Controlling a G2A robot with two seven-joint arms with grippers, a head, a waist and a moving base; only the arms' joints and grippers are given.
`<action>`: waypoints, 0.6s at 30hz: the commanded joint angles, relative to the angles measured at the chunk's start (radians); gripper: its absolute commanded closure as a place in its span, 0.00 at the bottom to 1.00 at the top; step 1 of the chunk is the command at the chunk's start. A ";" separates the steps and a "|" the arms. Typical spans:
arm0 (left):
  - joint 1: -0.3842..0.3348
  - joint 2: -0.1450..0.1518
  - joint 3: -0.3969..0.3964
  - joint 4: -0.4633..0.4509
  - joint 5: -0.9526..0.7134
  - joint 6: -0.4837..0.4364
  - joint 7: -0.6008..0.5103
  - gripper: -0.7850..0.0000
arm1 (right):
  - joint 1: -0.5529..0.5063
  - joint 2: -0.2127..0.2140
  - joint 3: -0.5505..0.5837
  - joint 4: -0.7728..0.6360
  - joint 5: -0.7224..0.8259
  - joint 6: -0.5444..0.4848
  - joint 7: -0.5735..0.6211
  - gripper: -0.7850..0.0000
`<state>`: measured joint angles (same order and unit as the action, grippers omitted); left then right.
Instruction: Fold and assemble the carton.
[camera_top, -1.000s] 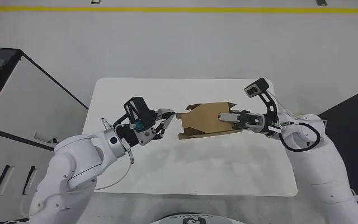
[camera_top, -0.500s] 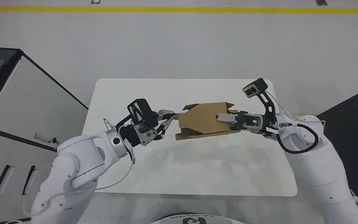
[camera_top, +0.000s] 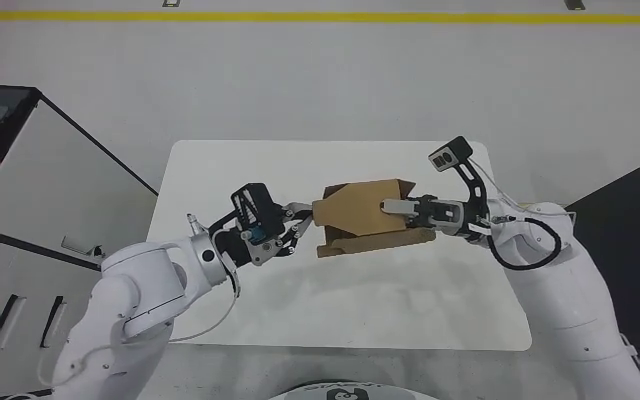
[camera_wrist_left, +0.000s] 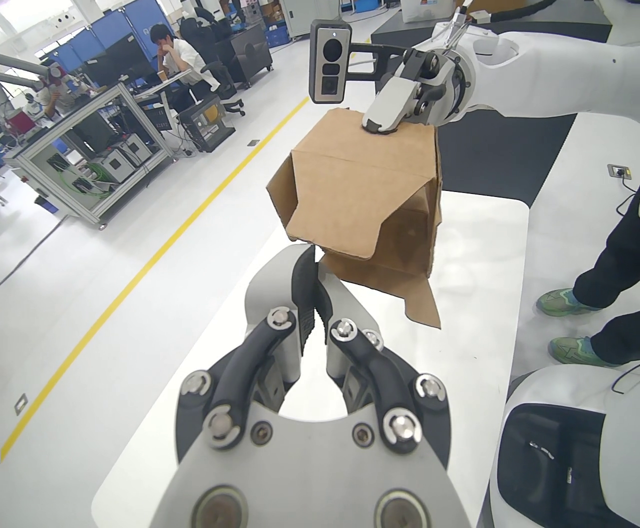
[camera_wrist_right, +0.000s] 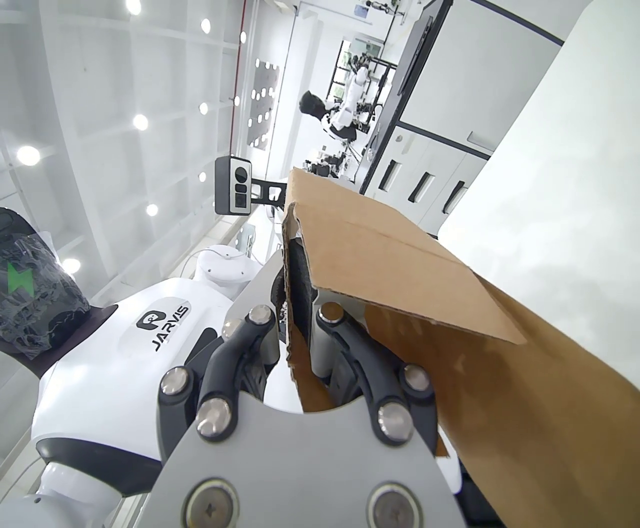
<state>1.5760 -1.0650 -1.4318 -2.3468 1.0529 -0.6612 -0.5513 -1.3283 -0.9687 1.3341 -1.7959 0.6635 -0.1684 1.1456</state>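
Note:
A brown carton (camera_top: 362, 212) is held above the white table (camera_top: 400, 300), partly opened into a box shape with loose flaps at its end. My right gripper (camera_top: 388, 207) is shut on the carton's top wall; in the right wrist view the cardboard edge (camera_wrist_right: 292, 260) runs between its fingers (camera_wrist_right: 327, 320). The left wrist view looks into the carton's (camera_wrist_left: 360, 200) open end, with the right gripper (camera_wrist_left: 377, 127) pinching its upper panel. My left gripper (camera_wrist_left: 314, 265) is shut, its tips just under the nearest flap's lower edge. In the top view the left gripper (camera_top: 306, 222) sits at the carton's left end.
The table's bare surface extends in front of and behind the carton (camera_top: 300, 170). A dark-framed stand (camera_top: 40, 140) is off the table's left side. A yellow floor line (camera_top: 320, 16) runs beyond the table.
The right gripper has carried the carton leftward, and the carton now stands more squarely opened. The left gripper has shifted slightly right, ending against the carton's left end.

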 joint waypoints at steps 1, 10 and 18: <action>0.000 0.001 0.001 -0.003 -0.002 -0.001 0.000 1.00 | 0.001 0.000 -0.003 -0.001 -0.008 0.002 -0.004 1.00; 0.001 0.008 -0.005 -0.001 -0.011 0.008 -0.007 1.00 | -0.014 0.002 -0.001 -0.013 -0.081 0.022 -0.032 1.00; -0.008 0.012 0.002 -0.003 -0.017 0.007 -0.014 1.00 | -0.032 0.005 0.007 -0.024 -0.118 0.036 -0.044 1.00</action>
<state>1.5700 -1.0529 -1.4316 -2.3499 1.0361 -0.6541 -0.5653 -1.3590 -0.9644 1.3412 -1.8199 0.5490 -0.1346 1.1014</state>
